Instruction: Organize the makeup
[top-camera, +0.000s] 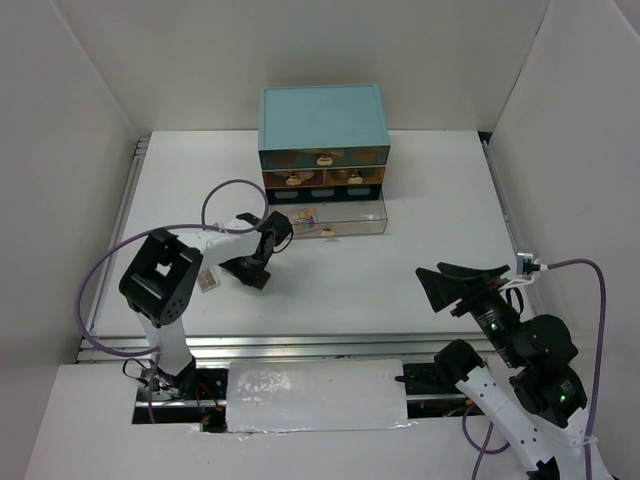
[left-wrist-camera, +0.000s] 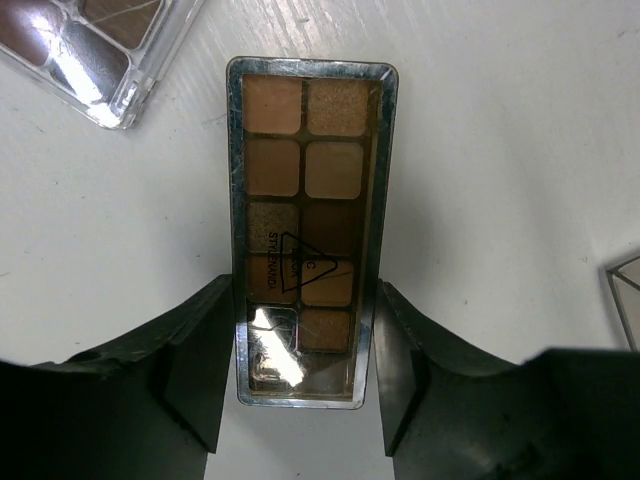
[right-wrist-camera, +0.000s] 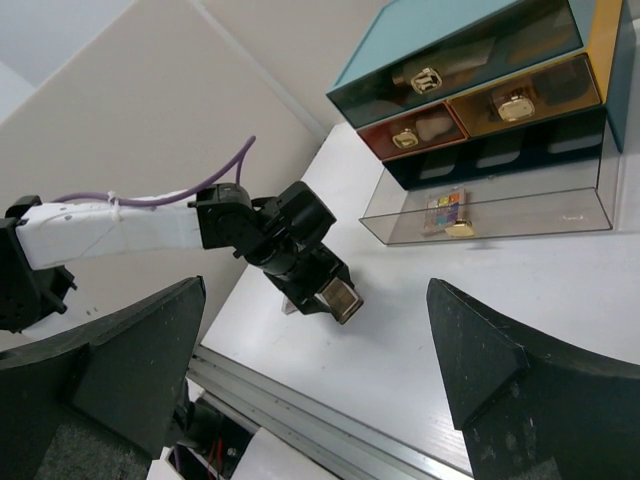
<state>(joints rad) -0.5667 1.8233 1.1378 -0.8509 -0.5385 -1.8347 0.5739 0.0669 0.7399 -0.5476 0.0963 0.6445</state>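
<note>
A rectangular eyeshadow palette (left-wrist-camera: 305, 225) with brown and tan pans sits between the fingers of my left gripper (left-wrist-camera: 300, 380), which is shut on its long sides. In the top view this gripper (top-camera: 258, 272) is left of centre, low over the table. The right wrist view shows the palette (right-wrist-camera: 342, 298) sticking out of it at a tilt. A second, clear-cased palette (left-wrist-camera: 90, 50) lies just beyond. A square multicolour palette (top-camera: 303, 216) lies in the open clear drawer (right-wrist-camera: 520, 205). My right gripper (top-camera: 462, 280) is open and empty, above the table's right side.
The teal chest of drawers (top-camera: 323, 118) stands at the back centre, its bottom clear drawer pulled out toward me. The corner of another object (left-wrist-camera: 627, 295) shows at the left wrist view's right edge. White walls enclose the table on three sides.
</note>
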